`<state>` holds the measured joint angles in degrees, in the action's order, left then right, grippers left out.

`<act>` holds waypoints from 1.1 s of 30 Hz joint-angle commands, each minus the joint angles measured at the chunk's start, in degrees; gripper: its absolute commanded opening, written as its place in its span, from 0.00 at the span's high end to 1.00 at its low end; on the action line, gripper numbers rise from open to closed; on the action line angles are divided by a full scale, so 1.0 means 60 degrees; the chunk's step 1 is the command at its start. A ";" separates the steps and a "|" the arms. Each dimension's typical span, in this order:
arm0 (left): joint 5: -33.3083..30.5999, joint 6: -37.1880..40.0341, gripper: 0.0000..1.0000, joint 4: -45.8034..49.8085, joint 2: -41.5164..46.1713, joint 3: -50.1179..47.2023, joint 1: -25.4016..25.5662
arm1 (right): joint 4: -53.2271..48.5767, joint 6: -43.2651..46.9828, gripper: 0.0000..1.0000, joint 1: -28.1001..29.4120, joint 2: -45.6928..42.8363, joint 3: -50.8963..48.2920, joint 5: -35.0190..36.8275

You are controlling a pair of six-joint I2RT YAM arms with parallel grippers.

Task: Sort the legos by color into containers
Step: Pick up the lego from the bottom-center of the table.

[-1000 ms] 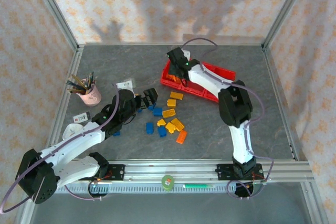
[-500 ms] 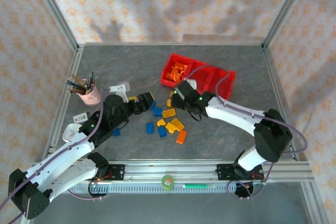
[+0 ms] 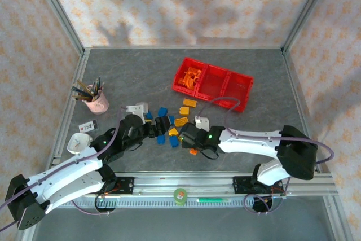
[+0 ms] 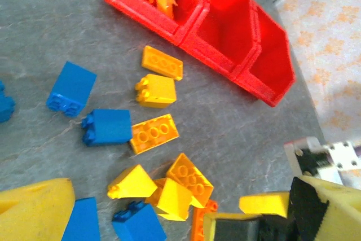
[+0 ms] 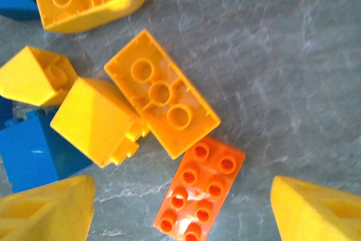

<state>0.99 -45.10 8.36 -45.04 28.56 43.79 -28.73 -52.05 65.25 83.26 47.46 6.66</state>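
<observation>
Now our right gripper (image 5: 180, 206) hangs spread wide, orange brick (image 5: 200, 190) right between its tips, long axis lying across their closing line.

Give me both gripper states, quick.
Left gripper: open, holding nothing.
Right gripper: open, astride an orange brick lying on the table, not gripping it.

Bright even light, soft shadows, maybe slight blur
</observation>
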 commanded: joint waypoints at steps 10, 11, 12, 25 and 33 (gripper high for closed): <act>-0.0618 -0.0320 0.01 0.0147 0.0402 -0.0248 0.0069 | -0.0443 -0.1828 0.28 0.0537 0.1130 0.0074 0.1036; -0.0634 -0.0306 0.01 0.0131 0.0387 -0.0249 0.0069 | -0.0452 -0.1828 0.30 0.0535 0.1175 0.0073 0.1054; -0.0634 -0.0303 0.01 0.0123 0.0387 -0.0255 0.0060 | -0.0495 -0.1828 0.31 0.0550 0.1228 0.0087 0.1085; -0.0809 -0.0247 0.01 0.0134 0.0444 -0.0204 0.0069 | -0.0683 -0.1806 0.49 0.0594 0.1853 -0.0036 0.1410; -0.0796 -0.0232 0.01 0.0006 0.0443 -0.0219 0.0070 | -0.0089 -0.1726 0.62 0.0595 0.1325 -0.0491 0.1168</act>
<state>-2.24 -46.52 8.62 -43.18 27.14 43.90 -30.92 -61.89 68.75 91.59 45.89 13.30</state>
